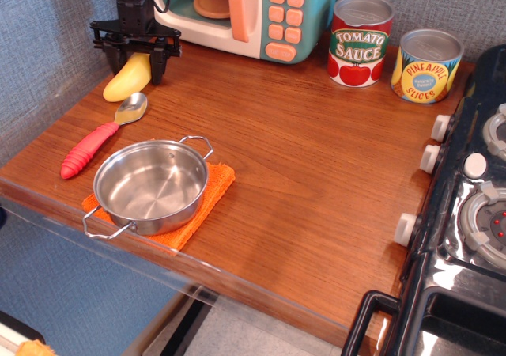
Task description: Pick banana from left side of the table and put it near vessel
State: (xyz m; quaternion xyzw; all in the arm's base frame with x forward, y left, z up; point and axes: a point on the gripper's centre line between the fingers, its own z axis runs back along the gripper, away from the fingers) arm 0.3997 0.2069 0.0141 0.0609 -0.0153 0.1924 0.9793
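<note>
Banana, a smooth, plump yellow plastic toy [128, 78], lies at the back left of the brown wood-grain desk [300, 174], its long axis running diagonally from the near left up toward the far right. Its upper end sits between the two black fingers of the robot's tool [136, 60], which straddle it from above, spread a little wider than the fruit; whether the pads actually press on it cannot be told from this view. The lower end points toward the left edge of the desk. Just in front of it rests a spoon with a silver bowl and a ribbed red handle [101, 137], lying on a similar diagonal between the banana and the small shiny stainless-steel pot with two wire loop handles [151, 186]. The pot stands on a folded orange cloth [207, 199] near the front left edge, well apart from the banana. Just to the right of the tool is a teal toy microwave with pink buttons [253, 12]. Farther right along the back wall stand a red tomato sauce can [360, 41] and a yellow pineapple slices can [427, 66], side by side. A black toy stove with white knobs [466, 213] borders the right edge of the desk
</note>
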